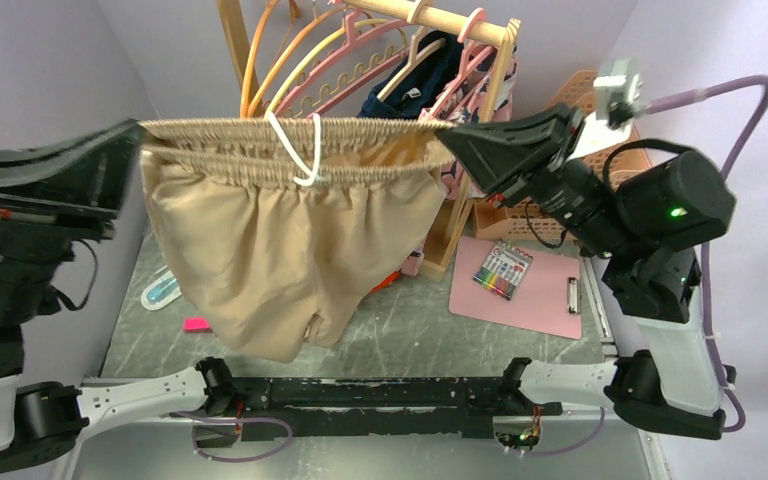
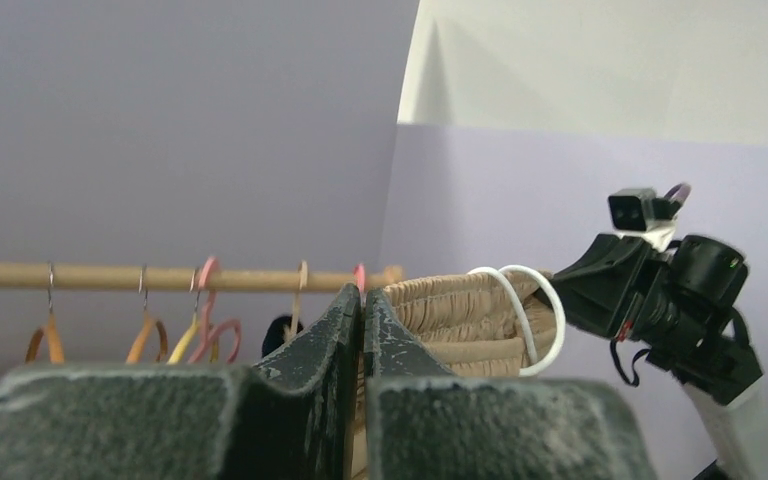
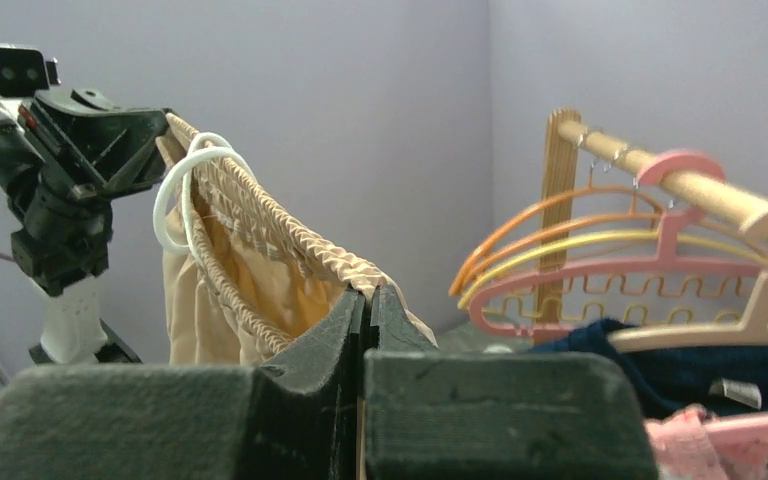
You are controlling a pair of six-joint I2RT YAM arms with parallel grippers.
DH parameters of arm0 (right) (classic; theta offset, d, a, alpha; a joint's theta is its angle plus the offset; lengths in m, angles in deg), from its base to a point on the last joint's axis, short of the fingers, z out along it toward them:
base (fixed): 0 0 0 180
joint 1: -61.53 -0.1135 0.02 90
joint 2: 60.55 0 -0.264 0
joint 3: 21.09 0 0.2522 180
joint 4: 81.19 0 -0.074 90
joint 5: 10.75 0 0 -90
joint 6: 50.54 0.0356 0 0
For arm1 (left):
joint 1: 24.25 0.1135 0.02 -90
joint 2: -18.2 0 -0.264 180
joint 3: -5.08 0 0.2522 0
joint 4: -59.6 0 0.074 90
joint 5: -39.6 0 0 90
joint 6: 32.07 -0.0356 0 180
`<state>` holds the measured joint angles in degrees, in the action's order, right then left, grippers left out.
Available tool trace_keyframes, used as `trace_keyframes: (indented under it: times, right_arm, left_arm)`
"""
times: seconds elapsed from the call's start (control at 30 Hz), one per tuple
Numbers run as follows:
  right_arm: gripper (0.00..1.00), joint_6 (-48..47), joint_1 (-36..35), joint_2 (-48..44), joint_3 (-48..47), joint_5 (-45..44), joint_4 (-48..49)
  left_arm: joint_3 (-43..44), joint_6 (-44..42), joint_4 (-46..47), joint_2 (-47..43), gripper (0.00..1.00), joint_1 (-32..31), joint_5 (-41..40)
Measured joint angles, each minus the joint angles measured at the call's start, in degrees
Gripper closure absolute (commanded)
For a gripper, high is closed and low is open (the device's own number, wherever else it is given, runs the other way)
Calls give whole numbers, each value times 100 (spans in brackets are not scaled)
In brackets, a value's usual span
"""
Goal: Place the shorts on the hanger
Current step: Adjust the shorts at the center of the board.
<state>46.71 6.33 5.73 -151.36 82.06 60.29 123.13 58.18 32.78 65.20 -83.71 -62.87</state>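
1 shorts [image 1: 280, 250] taut btwn L gripper [image 1: 141, 141] + R gripper [image 1: 448, 138], both clamped on it; pink hangers [image 3: 600, 267] on rack [image 1: 460, 20]; grey table [image 1: 410, 320], lilac walls [image 1: 60, 60].

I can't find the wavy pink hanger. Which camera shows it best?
Right wrist view: the pink hanger shows its hook and wavy bar. From the top, the shorts cover its lower part. The left wrist view shows only pink hooks and the top of a pink hanger's body.

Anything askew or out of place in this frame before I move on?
Nothing damaged or spilled. The shorts hang stretched between the left gripper and right gripper, but only one waistband edge is taut; the other sags below it, with the white drawstring hanging across both.
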Motion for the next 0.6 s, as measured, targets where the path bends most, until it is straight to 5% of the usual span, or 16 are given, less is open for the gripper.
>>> trace_keyframes:
  times: [0.27, 0.6]
  right_arm:
    - [100, -118, 9, -1113, 2168, -81, -90]
    - [100, -509, 9, -1270, 1412, 1637, -494]
  left_arm:
    - [-1851, 251, -358, -1045, 93, 0, -426]
    - [-1421, 813, -608, -1316, 93, 0, 885]
